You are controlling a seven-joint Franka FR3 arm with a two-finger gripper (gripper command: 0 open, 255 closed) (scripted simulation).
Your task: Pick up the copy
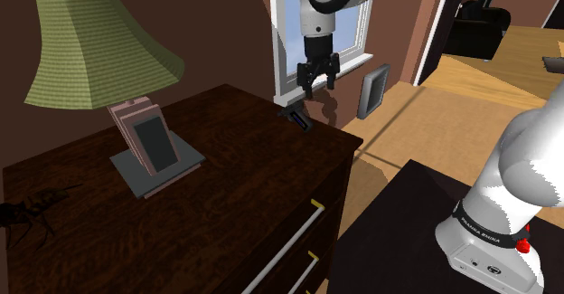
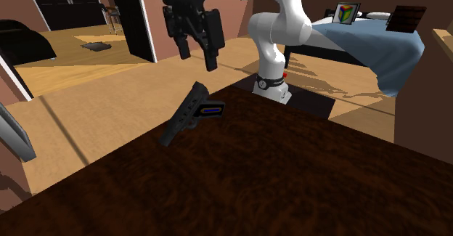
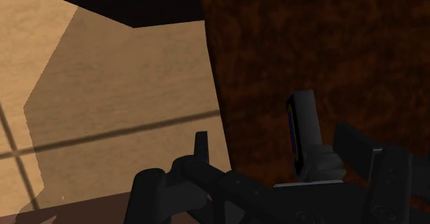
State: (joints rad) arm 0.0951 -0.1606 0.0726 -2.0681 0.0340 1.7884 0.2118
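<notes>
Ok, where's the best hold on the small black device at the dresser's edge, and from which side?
Probably its slanted slab, pinched across its thickness near the raised upper end, coming down from above, where the open gripper hangs. It leans rather than lying flat on the dresser, so both faces look reachable.

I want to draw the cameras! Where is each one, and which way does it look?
Shoulder view: beside the stand, looking down over the dark dresser and lamp; shows the white arm and tool.
Second exterior view: across the dresser, facing the arm; tool open above the small dark object.
Wrist view: on the hand, looking down past its black fingers at dresser edge and floor.
Shared: all three show the tool and that object.
</notes>
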